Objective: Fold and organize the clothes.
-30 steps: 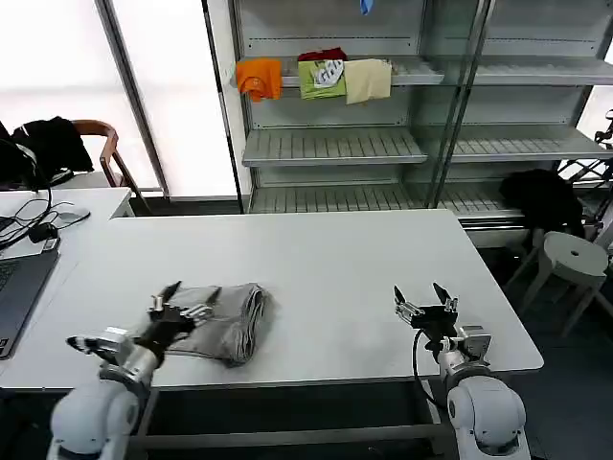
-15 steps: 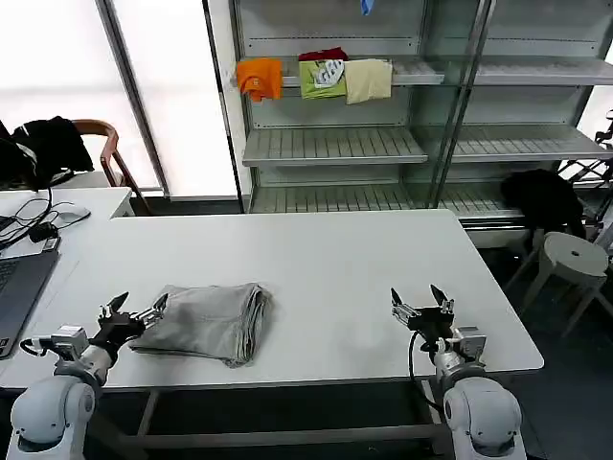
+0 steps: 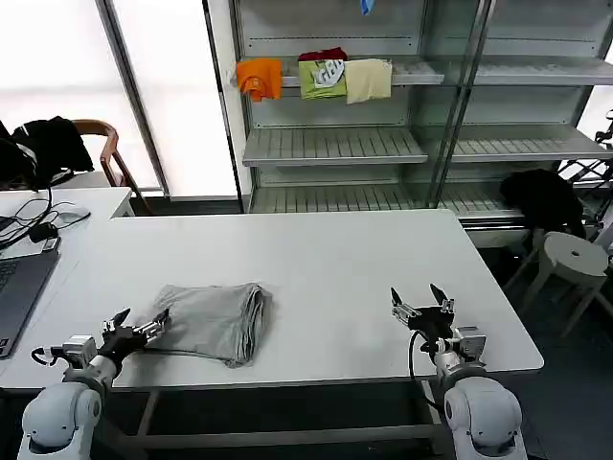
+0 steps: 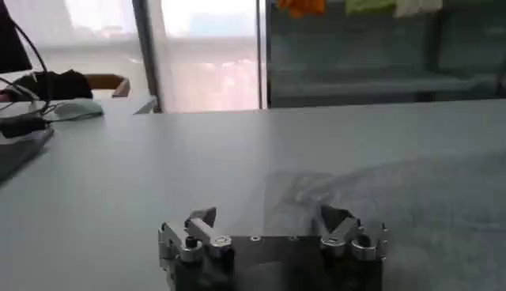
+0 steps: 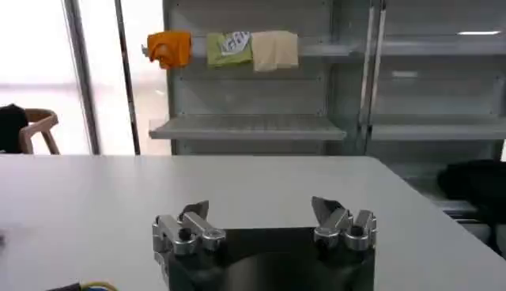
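Shirt [image 3: 213, 322] lies folded, lower left of frame, on table [image 3: 326, 259]; fold looks done, tidying or stowing may remain. Left gripper [image 3: 134, 329] open, empty, just beside shirt's edge. Right gripper [image 3: 421, 305] open, empty, lower right, idle

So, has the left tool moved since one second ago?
Yes. The left tool has drawn back off the folded grey shirt, toward the table's near left edge, and is open.

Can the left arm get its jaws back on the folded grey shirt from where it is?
Probably yes: the left gripper is open just off the folded grey shirt, at its near-left edge, with nothing between them.
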Controlling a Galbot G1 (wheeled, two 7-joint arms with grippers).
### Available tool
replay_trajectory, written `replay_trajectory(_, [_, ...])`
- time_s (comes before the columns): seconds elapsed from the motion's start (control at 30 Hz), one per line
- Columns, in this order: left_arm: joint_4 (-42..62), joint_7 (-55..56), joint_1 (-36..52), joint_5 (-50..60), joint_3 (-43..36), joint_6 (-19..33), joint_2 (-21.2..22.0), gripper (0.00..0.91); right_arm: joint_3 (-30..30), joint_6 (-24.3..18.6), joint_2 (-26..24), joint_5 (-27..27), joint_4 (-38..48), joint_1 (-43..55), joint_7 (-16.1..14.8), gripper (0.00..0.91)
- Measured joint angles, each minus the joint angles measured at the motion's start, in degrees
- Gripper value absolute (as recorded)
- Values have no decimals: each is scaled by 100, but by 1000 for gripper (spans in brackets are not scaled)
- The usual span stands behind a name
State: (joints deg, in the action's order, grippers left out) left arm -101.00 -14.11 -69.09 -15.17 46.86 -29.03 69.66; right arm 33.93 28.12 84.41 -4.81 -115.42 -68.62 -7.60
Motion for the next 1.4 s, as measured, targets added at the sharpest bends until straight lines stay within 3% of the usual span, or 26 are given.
replay_trajectory(0.03, [15, -9, -5, 17, -8, -1, 4, 262, -1, 0, 0, 0, -3, -3, 0, 907])
replay_trajectory(0.13, [56, -33, -19, 38, -26, -2, 21, 50, -4, 0, -6, 2, -21, -12, 1, 907])
replay_trajectory(0.17, [64, -42, -22, 41, -32, -2, 28, 20, -5, 0, -9, 2, -24, -15, 1, 907])
replay_trajectory(0.6, [46, -144, -59, 36, -70, -26, 73, 20, 14, 0, -51, 4, -105, -55, 15, 907])
replay_trajectory(1.0, [36, -144, -26, -2, 102, 262, -7, 0, 43, -1, -51, -4, -139, -68, 23, 907])
replay_trajectory(1.17, [140, -182, 70, 171, 378, 484, -267, 0, 74, -24, -92, -29, -150, -101, 21, 907])
replay_trajectory(1.4, [417, -264, 287, 716, 969, 812, -1066, 0, 60, -79, -108, -32, -78, -103, 12, 907])
